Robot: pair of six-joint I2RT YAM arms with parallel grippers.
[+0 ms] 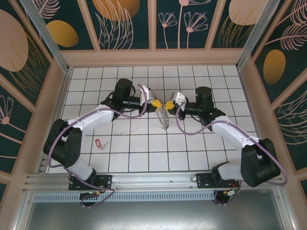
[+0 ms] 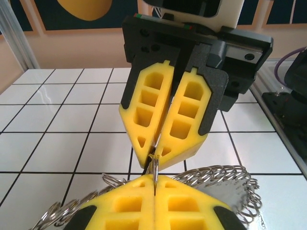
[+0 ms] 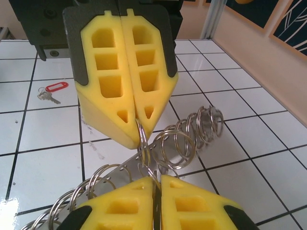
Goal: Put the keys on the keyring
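Clenched on the keyring (image 1: 164,119) from both sides with the left gripper (image 1: 154,103) and right gripper (image 1: 169,104), up off the surface (image 1: 144,153), likely to keep it steady. Not yet put on: red-tagged key (image 1: 99,142), lying well apart.

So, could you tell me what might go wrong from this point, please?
The left hand and right hand both pinch the keyring by thin metal at their very fingertips, so it may slip and drop. The red-tagged key lies well away from both hands; one hand would have to let go to fetch it, leaving the dangling keyring on a single pinch.
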